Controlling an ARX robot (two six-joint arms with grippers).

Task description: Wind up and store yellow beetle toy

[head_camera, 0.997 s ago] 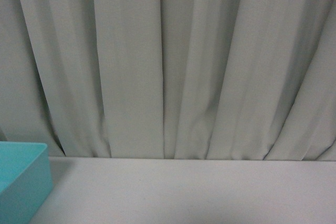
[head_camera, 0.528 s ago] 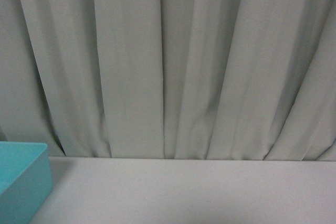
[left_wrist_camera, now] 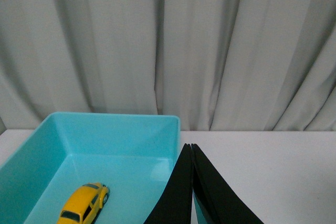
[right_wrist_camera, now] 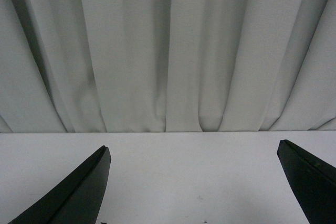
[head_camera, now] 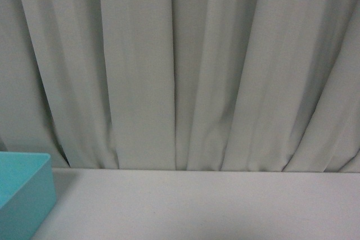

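From where the robot's body camera looks, there is only the pale, pleated curtain hanging behind a white table, with one corner of a turquoise bin poking in at the far left; neither arm shows there. The left wrist camera tells more. The yellow beetle toy lies on the floor of the turquoise bin, on its wheels, away from the walls as far as can be seen, its lower end cut off by the edge of the picture. The left gripper hangs just beside the bin's near corner, its two black fingers pressed together to a single point with nothing between them, so it is clenched on air and not touching the car. The fingertips rise in front of the bin's right wall, and whether they touch that wall I cannot tell. Over on the other side, the right gripper sits above bare white tabletop facing the same curtain, its black fingers spread wide to either side of the picture, released, holding nothing. The curtain reaches down to the table's back edge in every view.
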